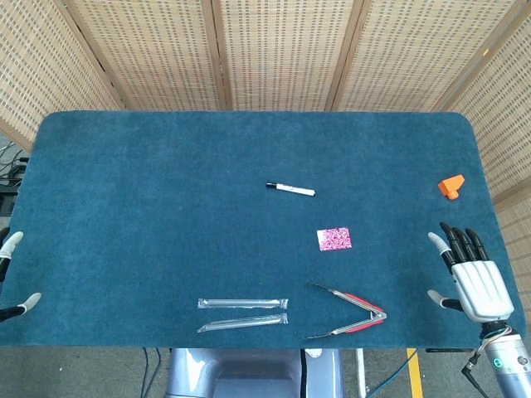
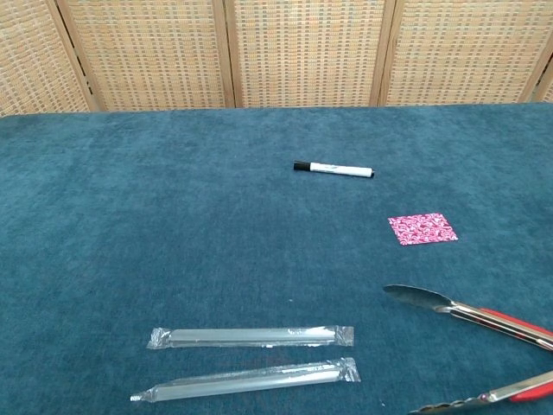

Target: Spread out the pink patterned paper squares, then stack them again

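The right hand (image 1: pixel 474 274) hovers at the table's (image 1: pixel 124 166) right edge, fingers spread, holding nothing. Only fingertips of the left hand (image 1: pixel 10 274) show at the left edge; its state is unclear. The pink paper squares (image 1: pixel 334 239) lie flat in one stack on wide, bare blue felt, between the slim marker (image 1: pixel 290 190) and the metal tongs (image 1: pixel 348 311).

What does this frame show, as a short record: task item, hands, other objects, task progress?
task item: pink paper squares, one neat pile on the table, apart from everything else
right hand: open, over the table's right edge, touching nothing
left hand: only fingertips show at the left edge; holds nothing visible
other objects: marker, tongs, two wrapped straws, orange block
progress: squares not yet spread
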### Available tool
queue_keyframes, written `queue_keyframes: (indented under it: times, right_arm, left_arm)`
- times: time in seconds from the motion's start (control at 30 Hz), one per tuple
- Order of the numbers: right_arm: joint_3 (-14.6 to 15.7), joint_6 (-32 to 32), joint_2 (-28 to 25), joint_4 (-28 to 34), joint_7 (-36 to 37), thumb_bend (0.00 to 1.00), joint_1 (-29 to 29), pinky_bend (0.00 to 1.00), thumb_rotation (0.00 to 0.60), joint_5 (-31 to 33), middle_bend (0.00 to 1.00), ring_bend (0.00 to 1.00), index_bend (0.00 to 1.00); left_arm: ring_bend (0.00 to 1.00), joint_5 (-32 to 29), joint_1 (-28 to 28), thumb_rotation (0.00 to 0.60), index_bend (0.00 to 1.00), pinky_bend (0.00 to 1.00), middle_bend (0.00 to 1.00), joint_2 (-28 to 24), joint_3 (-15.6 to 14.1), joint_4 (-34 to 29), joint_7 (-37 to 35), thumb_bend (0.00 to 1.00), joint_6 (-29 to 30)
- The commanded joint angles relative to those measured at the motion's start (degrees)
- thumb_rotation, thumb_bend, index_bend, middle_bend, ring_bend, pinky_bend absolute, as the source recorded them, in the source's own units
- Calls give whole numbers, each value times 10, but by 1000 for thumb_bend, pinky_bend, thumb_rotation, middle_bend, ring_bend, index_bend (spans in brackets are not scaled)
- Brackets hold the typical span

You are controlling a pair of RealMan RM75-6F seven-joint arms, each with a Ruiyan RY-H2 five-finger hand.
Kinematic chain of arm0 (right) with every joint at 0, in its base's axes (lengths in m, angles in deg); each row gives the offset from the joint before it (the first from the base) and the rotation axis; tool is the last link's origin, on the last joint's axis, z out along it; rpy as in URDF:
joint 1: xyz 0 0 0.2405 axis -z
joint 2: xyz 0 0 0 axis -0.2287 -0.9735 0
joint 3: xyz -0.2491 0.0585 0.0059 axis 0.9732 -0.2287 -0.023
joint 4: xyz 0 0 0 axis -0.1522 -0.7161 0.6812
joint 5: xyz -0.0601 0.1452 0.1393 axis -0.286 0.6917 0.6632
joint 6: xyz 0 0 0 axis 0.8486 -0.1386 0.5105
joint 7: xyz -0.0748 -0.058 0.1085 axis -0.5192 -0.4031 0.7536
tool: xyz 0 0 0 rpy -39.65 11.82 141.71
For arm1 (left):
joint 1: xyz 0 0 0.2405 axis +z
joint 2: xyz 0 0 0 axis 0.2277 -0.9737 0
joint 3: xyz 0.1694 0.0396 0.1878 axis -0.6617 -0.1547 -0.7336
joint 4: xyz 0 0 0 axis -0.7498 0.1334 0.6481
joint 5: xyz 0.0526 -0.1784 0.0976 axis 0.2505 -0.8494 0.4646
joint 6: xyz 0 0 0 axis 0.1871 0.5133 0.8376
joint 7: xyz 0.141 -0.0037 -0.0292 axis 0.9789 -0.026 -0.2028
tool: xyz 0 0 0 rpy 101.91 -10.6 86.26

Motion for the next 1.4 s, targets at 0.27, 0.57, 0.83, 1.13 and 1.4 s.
queue_keyframes:
  times: [0.27,0.57,0.83,1.13,1.4]
  right_arm:
    - [-13,68,-23,28,24,182,-53,0,600,-6,0,0,95]
    - [-26,164,-31,38,81,204,-126,0,600,-7,20,0,95]
    - [-33,251,-12,18,135,208,-193,0,600,-3,50,0,95]
    - [-30,325,39,-42,153,208,-254,0,600,-1,81,0,119]
    - [-18,359,82,-88,142,212,-287,0,600,2,106,0,149]
  left_arm:
    - [0,-2,-4,600,28,0,0,-10,3,-11,1,38,-3]
    - [0,-2,-10,600,28,0,0,-15,6,-20,6,38,-8]
    - [0,-6,-15,600,28,0,0,-19,7,-27,11,38,-15]
    - [0,-10,-18,600,28,0,0,-21,6,-31,13,38,-21]
    - [0,-11,-15,600,28,0,0,-28,5,-32,5,38,-17]
